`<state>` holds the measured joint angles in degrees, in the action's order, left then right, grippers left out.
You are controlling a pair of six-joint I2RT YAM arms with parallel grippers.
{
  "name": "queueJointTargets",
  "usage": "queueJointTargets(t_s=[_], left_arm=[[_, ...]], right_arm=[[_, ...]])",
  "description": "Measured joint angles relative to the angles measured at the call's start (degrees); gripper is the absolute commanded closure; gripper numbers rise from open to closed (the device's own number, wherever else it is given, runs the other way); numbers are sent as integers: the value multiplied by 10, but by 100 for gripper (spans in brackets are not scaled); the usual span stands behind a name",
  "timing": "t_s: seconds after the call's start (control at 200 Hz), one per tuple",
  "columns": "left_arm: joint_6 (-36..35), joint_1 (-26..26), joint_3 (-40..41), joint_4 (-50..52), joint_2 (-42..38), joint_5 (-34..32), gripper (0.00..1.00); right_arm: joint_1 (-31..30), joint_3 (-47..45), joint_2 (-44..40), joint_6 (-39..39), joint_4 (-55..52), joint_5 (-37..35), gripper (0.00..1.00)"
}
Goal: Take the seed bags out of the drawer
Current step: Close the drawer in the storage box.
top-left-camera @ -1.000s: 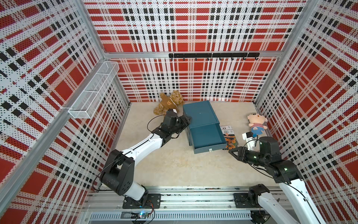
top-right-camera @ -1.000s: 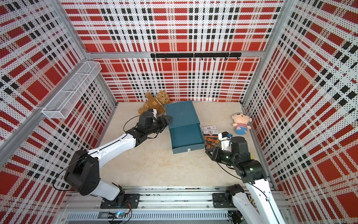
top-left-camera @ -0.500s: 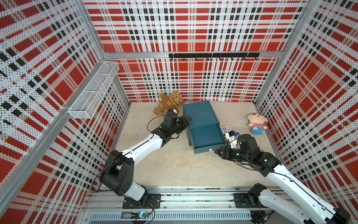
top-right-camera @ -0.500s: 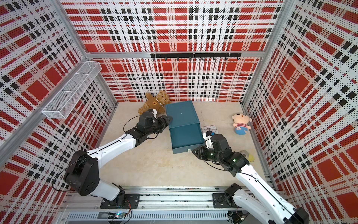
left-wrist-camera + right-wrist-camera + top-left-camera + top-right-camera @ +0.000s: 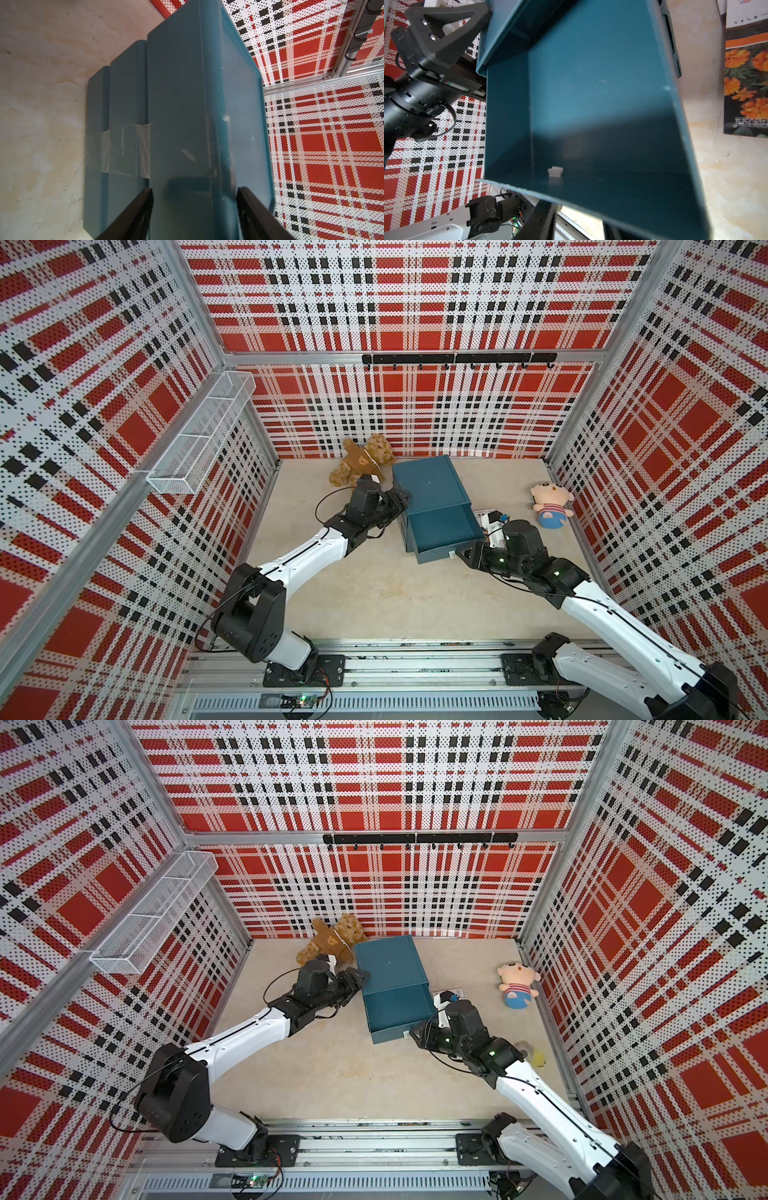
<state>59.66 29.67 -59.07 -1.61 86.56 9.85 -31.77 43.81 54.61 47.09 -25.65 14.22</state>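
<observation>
The teal drawer (image 5: 440, 526) stands pulled out of its cabinet (image 5: 428, 485), and its inside (image 5: 591, 104) holds only a small white nub. The seed bags (image 5: 745, 87) lie on the floor beside the drawer: an orange-flower packet and a white-labelled one (image 5: 745, 14). In both top views my right arm hides most of them (image 5: 482, 514) (image 5: 455, 992). My right gripper (image 5: 461, 554) (image 5: 415, 1034) (image 5: 577, 216) is open at the drawer's front wall, with nothing between its fingers. My left gripper (image 5: 401, 502) (image 5: 361, 975) (image 5: 194, 189) rests part open against the cabinet's left edge.
A brown teddy bear (image 5: 363, 462) lies behind the left gripper at the back wall. A pink pig doll (image 5: 550, 506) sits at the right wall. A wire basket (image 5: 199, 443) hangs on the left wall, and a hook rail (image 5: 457, 358) on the back wall.
My right arm has swung left from beside the seed bags to the drawer's front, and its jaws have widened. It now covers most of the bags. The left arm has not moved.
</observation>
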Motion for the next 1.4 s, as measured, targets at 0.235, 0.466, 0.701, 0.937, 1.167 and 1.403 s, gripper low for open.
queueJointTargets(t_s=[0.235,0.466,0.701,0.937,1.167,1.403], left_arm=[[0,0,0,0,0,1,32],[0,0,1,0,-1,2,32],[-1,0,3,1,-3,2,32],[-1,0,3,2,-4,3,32],[-1,-1,3,3,-5,2,32],[-2,-1,3,3,-5,2,32]], right_arm=[[0,37,55,4,37,-12,58],[0,75,121,6,72,-23,58],[0,100,176,10,104,-38,58],[0,130,225,10,122,-49,58],[0,174,273,10,120,-49,58],[0,190,295,10,123,-50,58]])
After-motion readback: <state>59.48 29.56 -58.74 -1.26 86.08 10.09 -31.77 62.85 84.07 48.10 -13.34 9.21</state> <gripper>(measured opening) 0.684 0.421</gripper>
